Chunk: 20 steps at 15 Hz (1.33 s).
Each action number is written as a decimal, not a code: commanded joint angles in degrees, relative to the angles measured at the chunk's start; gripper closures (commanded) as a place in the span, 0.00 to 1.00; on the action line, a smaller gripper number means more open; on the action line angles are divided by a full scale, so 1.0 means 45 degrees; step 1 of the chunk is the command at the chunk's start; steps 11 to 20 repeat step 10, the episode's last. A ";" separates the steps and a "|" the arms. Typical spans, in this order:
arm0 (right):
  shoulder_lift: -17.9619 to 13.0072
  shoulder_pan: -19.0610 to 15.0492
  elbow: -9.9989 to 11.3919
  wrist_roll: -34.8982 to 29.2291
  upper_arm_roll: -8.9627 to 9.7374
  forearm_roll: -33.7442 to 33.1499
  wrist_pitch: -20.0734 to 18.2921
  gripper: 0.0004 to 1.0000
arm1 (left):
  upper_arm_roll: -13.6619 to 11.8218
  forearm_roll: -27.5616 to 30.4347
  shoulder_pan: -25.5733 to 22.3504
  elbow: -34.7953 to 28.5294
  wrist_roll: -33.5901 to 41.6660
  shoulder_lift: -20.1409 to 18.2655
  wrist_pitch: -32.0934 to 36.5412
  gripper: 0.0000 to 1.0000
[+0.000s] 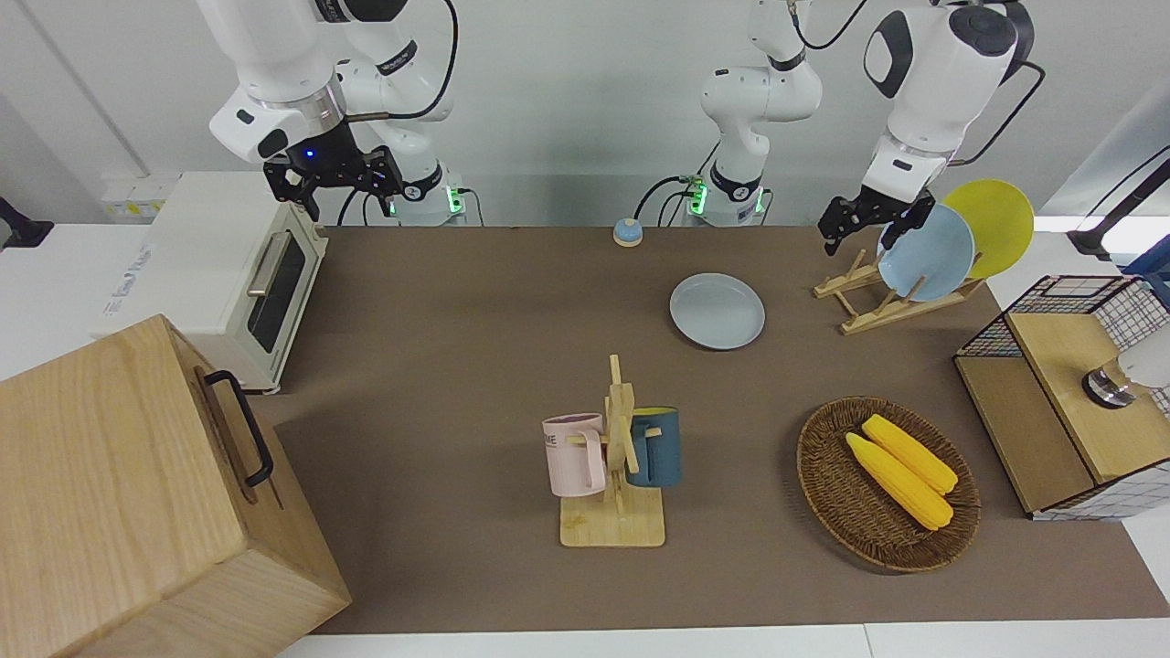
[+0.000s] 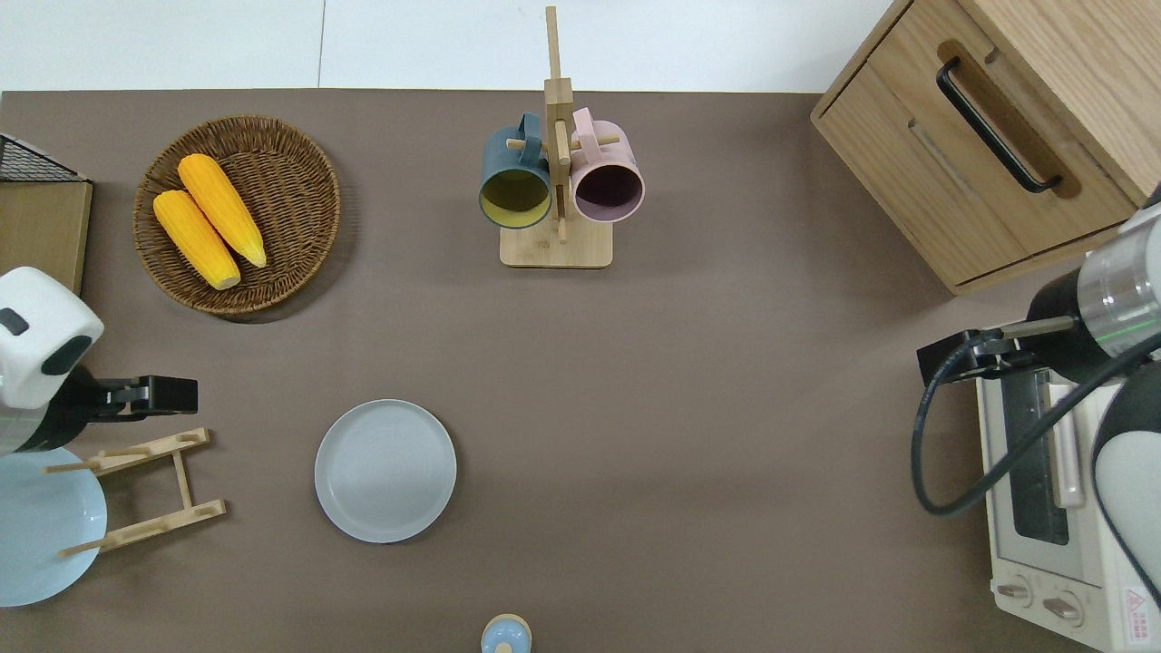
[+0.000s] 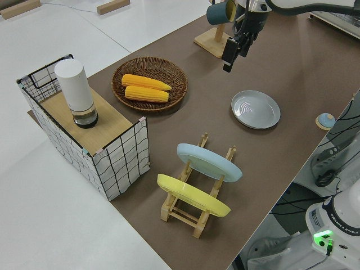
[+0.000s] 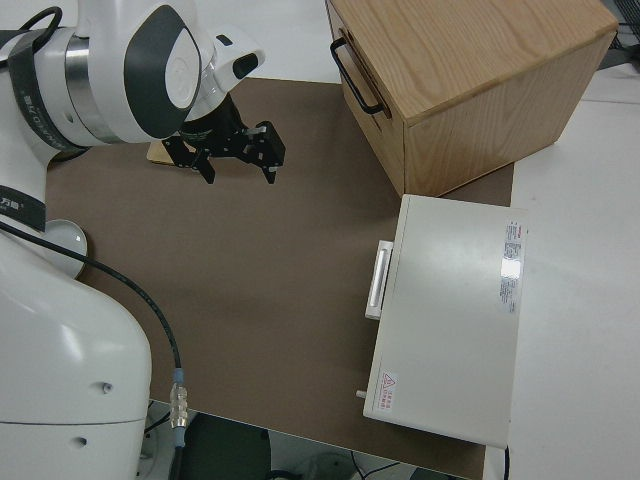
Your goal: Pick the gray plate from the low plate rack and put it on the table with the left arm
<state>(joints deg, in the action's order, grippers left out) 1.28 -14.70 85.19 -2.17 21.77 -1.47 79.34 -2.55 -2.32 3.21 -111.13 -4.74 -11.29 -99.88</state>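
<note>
The gray plate (image 1: pixel 717 311) lies flat on the table (image 1: pixel 457 320), beside the low plate rack (image 1: pixel 877 294) on the side toward the right arm; it also shows in the overhead view (image 2: pixel 385 471). The rack (image 2: pixel 136 490) holds a light-blue plate (image 1: pixel 925 251) and a yellow plate (image 1: pixel 992 224). My left gripper (image 1: pixel 864 224) is open and empty, up in the air. In the overhead view it (image 2: pixel 172 396) is over the table at the rack's end, well apart from the gray plate. The right arm is parked, its gripper (image 4: pixel 238 168) open.
A wicker basket (image 1: pixel 841 493) with two corn cobs, a mug stand (image 1: pixel 614 457) with a pink and a blue mug, a wooden cabinet (image 1: pixel 128 493), a toaster oven (image 1: pixel 233 274), a wire crate (image 1: pixel 1069 393) and a small blue bell (image 1: pixel 627 232) stand on the table.
</note>
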 commanded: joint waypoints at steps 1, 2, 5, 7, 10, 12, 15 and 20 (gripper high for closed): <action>-0.0032 -0.0327 -0.0123 -0.0162 0.0299 -0.0084 -0.0189 0.02 | 0.0039 -0.0286 0.0067 0.1333 0.0037 0.0205 0.0809 0.01; -0.0032 -0.0327 -0.0123 -0.0162 0.0299 -0.0084 -0.0189 0.02 | 0.0020 -0.0208 0.0067 0.1490 0.0037 0.0166 0.0984 0.01; -0.0032 -0.0327 -0.0123 -0.0162 0.0299 -0.0084 -0.0189 0.02 | 0.0117 -0.0032 0.0087 0.1745 -0.0098 0.0165 0.1278 0.01; -0.0032 -0.0327 -0.0123 -0.0162 0.0299 -0.0084 -0.0189 0.02 | 0.0195 -0.0227 0.0087 0.1746 -0.0100 0.0224 0.1278 0.01; -0.0032 -0.0327 -0.0123 -0.0162 0.0299 -0.0084 -0.0189 0.02 | 0.0195 -0.0227 0.0067 0.1726 -0.0139 0.0204 0.1298 0.01; -0.0032 -0.0327 -0.0123 -0.0162 0.0299 -0.0084 -0.0189 0.02 | 0.0195 -0.0227 0.0067 0.1726 -0.0139 0.0204 0.1298 0.01; -0.0032 -0.0327 -0.0123 -0.0162 0.0299 -0.0084 -0.0189 0.02 | 0.0195 -0.0227 0.0067 0.1726 -0.0139 0.0204 0.1298 0.01; -0.0032 -0.0327 -0.0123 -0.0162 0.0299 -0.0084 -0.0189 0.02 | 0.0195 -0.0227 0.0067 0.1726 -0.0139 0.0204 0.1298 0.01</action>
